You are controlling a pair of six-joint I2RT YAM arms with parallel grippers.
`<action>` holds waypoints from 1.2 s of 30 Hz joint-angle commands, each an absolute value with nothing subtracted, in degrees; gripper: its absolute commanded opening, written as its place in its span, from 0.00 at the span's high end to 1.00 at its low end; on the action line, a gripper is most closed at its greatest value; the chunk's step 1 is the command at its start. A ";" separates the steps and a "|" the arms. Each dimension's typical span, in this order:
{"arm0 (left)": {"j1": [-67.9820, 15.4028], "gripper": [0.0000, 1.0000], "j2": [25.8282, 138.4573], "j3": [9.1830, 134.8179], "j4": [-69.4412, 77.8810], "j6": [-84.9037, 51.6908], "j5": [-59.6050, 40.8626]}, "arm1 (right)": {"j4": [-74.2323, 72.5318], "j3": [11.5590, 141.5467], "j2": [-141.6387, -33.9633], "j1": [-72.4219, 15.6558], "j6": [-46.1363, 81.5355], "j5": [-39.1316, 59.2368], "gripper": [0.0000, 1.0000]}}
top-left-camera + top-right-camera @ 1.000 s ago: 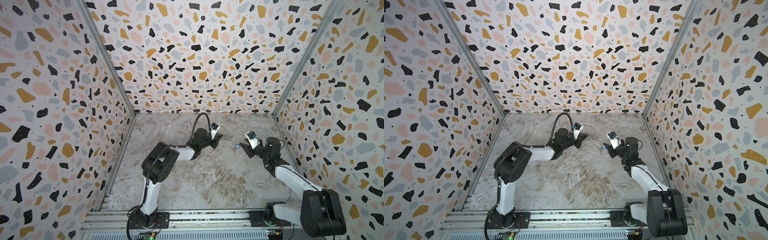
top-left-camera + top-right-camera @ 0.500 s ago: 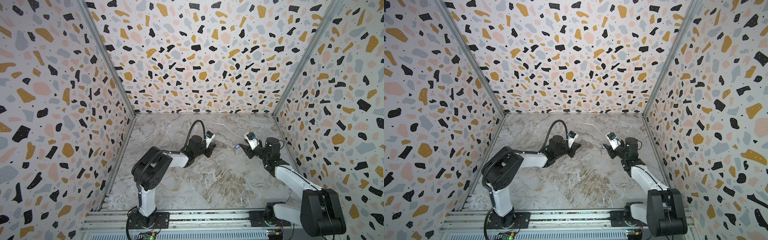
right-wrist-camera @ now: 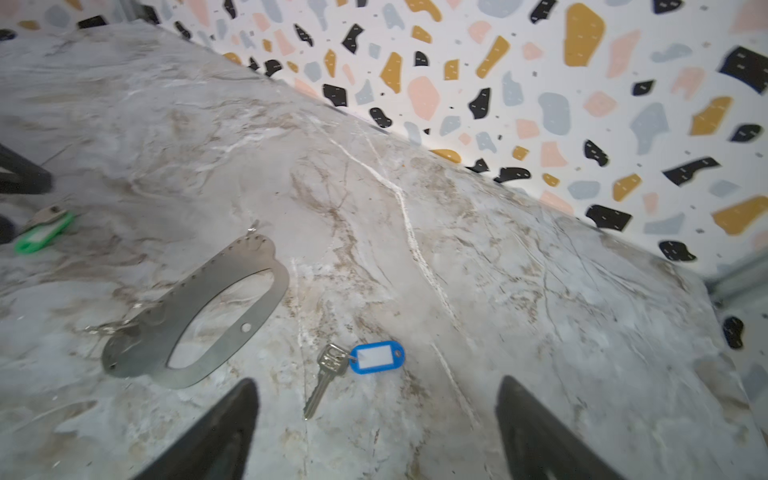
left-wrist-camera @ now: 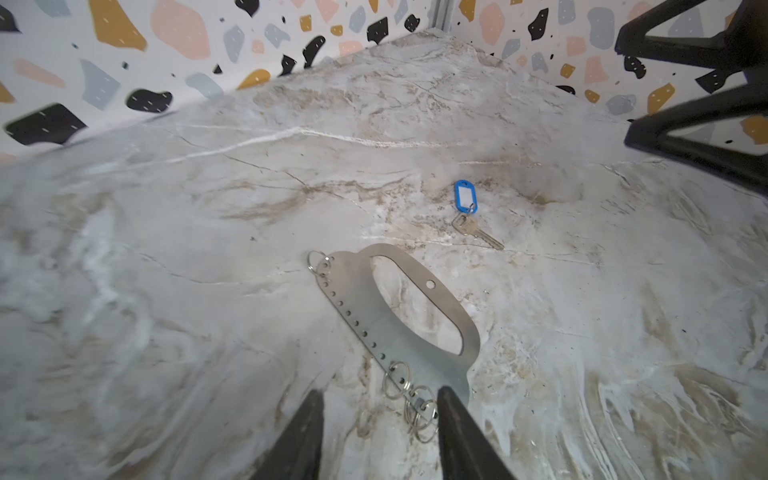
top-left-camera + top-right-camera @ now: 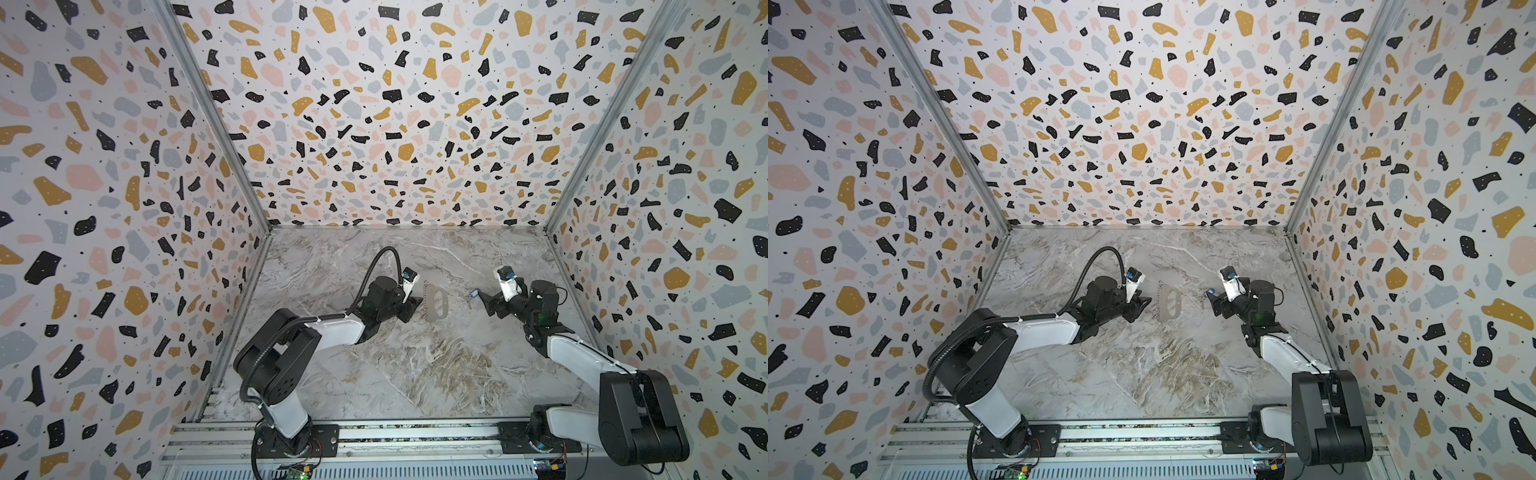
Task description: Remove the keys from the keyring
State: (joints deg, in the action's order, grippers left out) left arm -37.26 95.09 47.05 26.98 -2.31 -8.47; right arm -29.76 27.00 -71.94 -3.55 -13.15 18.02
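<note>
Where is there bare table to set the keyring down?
Free: the wide table patch between keyring and rail; also the strip along the back wall. Crowded: the middle: green key by left gripper, keyring, blue key by right gripper.

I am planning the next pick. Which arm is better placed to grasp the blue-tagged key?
Right. The blue-tagged key lies just ahead of the open right gripper, while the keyring lies between it and the left gripper.
</note>
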 commanded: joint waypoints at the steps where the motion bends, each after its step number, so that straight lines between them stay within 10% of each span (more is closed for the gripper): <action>1: -36.40 0.44 87.54 45.00 26.24 -0.97 0.40 | -41.44 23.80 -71.75 -0.98 -6.69 8.58 0.01; 8: -22.78 0.02 73.79 40.50 20.81 -2.41 11.62 | -46.94 20.91 -75.27 0.69 -2.37 -0.01 0.01; 23: -7.43 0.01 71.70 6.33 68.45 -0.31 21.13 | -93.37 3.70 -88.66 -3.02 -1.20 2.60 0.01; 36: -6.94 0.00 79.56 9.44 68.50 -0.97 21.75 | -77.05 10.35 -86.60 -4.06 -1.72 0.99 0.01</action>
State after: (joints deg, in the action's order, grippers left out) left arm -7.27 80.60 8.51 66.89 -0.86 20.69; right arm -77.21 9.76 -86.67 -3.73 -1.83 1.43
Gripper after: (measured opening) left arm 0.995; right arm 0.989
